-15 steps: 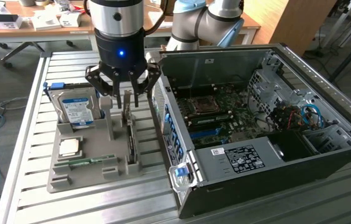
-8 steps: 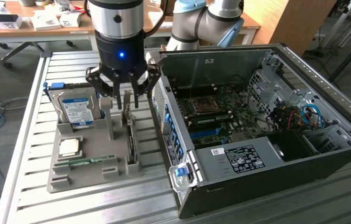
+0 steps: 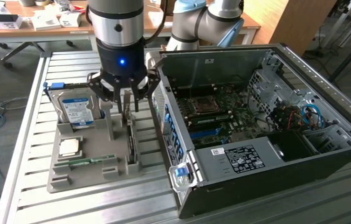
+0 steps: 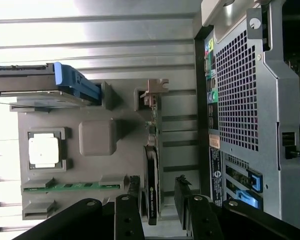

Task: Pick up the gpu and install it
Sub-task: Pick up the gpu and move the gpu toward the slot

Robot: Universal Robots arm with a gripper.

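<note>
The hand [image 3: 125, 105] hangs empty with its fingers apart, poised over the gpu [image 3: 131, 140]. The gpu stands on edge in a slot of the grey tray [image 3: 76, 179] on the counter [image 3: 32, 205]. A good grasp would likely put one finger on each flat face, square to the thin top edge, and lift straight up clear of the slot walls. Room is tight: the case [image 3: 237, 163] sits just beside on the exterior view's right, and the hard drive [image 3: 76, 109] is near on its left.
</note>
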